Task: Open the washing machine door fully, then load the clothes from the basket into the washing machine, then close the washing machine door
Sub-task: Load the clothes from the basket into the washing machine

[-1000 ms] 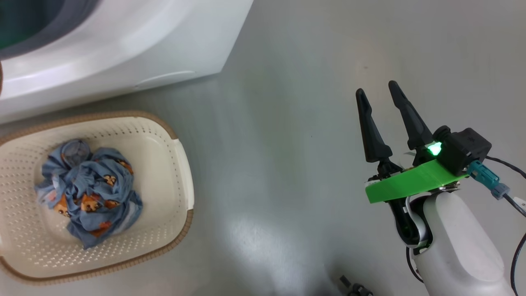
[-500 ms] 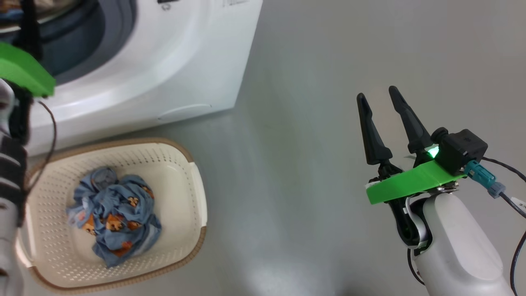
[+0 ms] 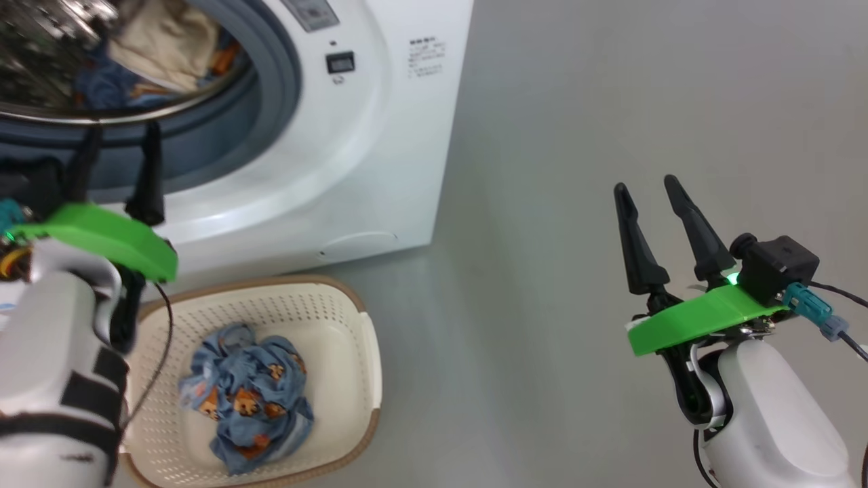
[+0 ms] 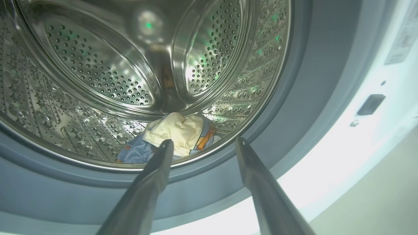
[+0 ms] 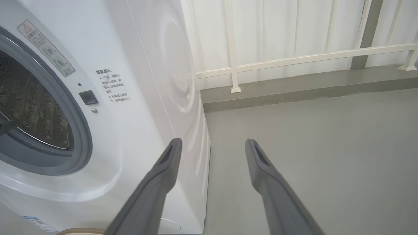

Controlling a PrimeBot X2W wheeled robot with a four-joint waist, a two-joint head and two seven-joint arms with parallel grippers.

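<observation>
Left gripper spread wide and empty before the washing machine, right gripper likewise above the floor, clothes in the basket.

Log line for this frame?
left gripper open at drum | right gripper open | cream piece in drum | blue clothes in basket

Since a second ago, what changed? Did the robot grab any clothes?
No grab. The head camera swung up toward the washing machine, bringing its drum and the left gripper, open and empty, into view. The right gripper stays open over the floor. The blue clothes lie bunched in the basket as before.
</observation>
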